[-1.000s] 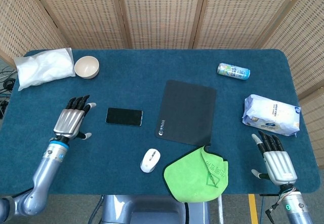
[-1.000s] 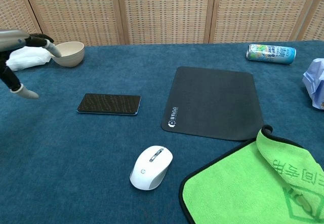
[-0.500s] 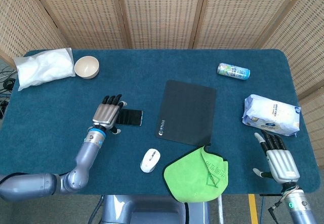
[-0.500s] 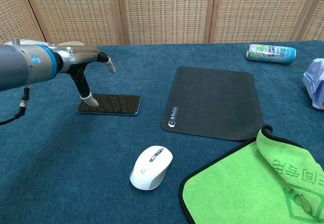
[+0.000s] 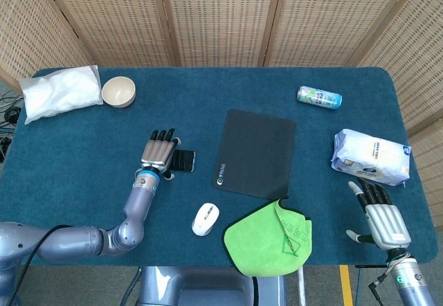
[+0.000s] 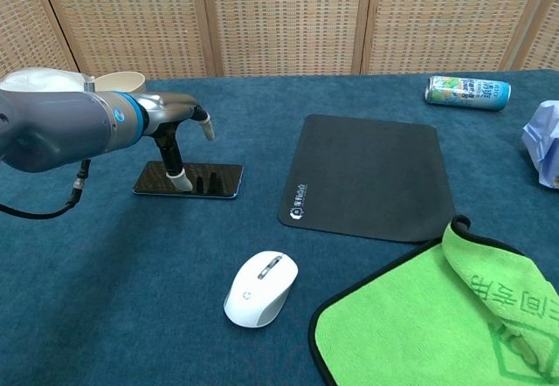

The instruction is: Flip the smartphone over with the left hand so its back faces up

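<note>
The smartphone (image 6: pixel 218 181) lies flat on the blue table, dark screen up, left of the mouse pad. In the head view my left hand (image 5: pixel 158 154) covers the phone's left part, and only its right end (image 5: pixel 185 160) shows. In the chest view the left hand (image 6: pixel 179 124) hovers above the phone with its fingers stretched out and apart, and its thumb tip (image 6: pixel 178 178) reaches down to the screen. It grips nothing. My right hand (image 5: pixel 385 220) hovers open near the table's front right corner, far from the phone.
A black mouse pad (image 5: pixel 254 152) lies right of the phone, with a white mouse (image 5: pixel 205 219) and a green cloth (image 5: pixel 270 238) in front of it. A bowl (image 5: pixel 118 91) and a white bag (image 5: pixel 61 91) sit back left. A can (image 5: pixel 319 97) and a white packet (image 5: pixel 371 156) sit right.
My left hand has swung right from the table's left side to above the phone, and its thumb has come down onto the screen. The phone has not moved. The right hand barely shifted.
</note>
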Robot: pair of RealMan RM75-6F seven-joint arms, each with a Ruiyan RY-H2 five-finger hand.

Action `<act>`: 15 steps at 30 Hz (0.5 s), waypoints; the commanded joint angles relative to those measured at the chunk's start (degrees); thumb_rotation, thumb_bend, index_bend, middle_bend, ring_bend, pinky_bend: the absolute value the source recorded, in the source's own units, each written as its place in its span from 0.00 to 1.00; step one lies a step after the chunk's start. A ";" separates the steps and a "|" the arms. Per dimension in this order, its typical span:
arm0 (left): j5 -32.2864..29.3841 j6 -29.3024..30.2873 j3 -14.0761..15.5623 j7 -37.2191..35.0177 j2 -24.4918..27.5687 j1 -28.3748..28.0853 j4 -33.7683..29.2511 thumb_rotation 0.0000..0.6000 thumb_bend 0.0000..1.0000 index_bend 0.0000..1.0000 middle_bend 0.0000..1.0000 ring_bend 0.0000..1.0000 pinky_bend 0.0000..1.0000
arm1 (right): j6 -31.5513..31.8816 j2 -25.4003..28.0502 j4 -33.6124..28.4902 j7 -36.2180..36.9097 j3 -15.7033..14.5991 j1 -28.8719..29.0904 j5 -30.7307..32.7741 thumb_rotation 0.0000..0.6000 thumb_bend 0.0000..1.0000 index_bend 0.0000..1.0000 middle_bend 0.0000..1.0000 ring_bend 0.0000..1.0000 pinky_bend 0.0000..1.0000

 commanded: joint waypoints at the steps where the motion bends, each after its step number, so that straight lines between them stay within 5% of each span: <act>1: -0.90 -0.49 -0.08 -0.23 -1.06 -0.80 1.76 1.00 0.01 0.22 0.00 0.00 0.00 | 0.00 0.02 0.05 0.13 0.02 0.00 0.06 1.00 0.00 0.00 0.00 0.00 0.00; 15: -6.79 -4.71 -1.62 1.26 -7.26 -6.06 12.66 1.00 0.02 0.23 0.00 0.00 0.00 | -1.88 0.08 1.31 2.09 0.33 0.71 1.46 1.00 0.00 0.00 0.00 0.00 0.00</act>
